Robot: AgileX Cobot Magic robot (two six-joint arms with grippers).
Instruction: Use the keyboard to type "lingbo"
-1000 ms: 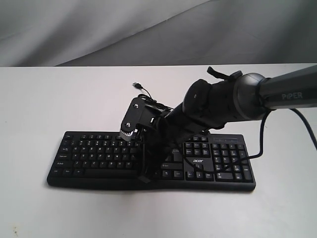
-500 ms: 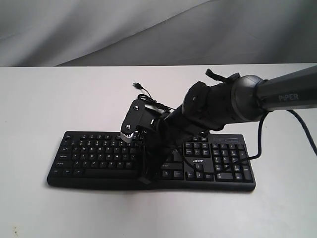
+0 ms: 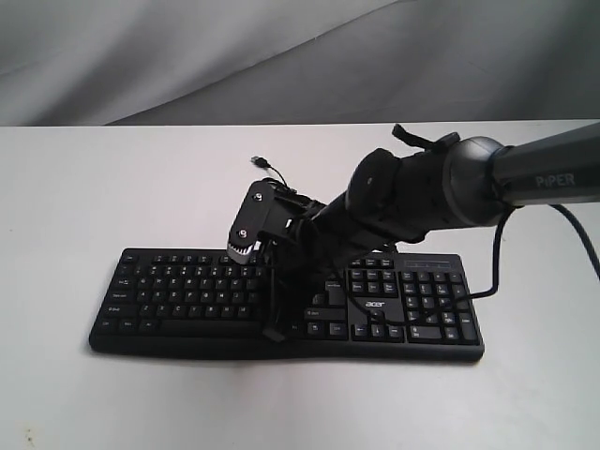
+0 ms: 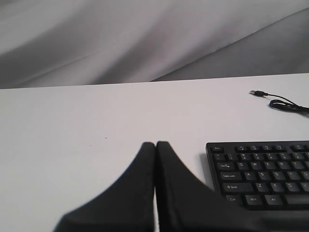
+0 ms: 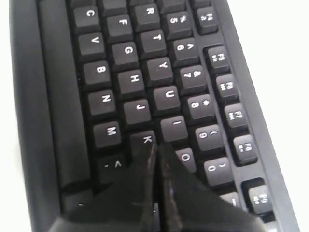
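Note:
The black keyboard lies across the white table, with its number pad and "acer" logo on the right. My right gripper reaches over from the right and points down at the middle of the keys. In the right wrist view this gripper is shut, its tips just past the I key, between K and O. Whether the tips touch a key I cannot tell. My left gripper is shut and empty above bare table beside the keyboard's left end. It is outside the exterior view.
The keyboard's thin black cable ends in a USB plug on the table behind it, also visible as the plug in the left wrist view. A grey cloth backdrop hangs behind the white table. The right arm's cable hangs at the right.
The right arm's wrist dipped slightly and then came back up a little. Its shut fingers stay over the middle of the keyboard.

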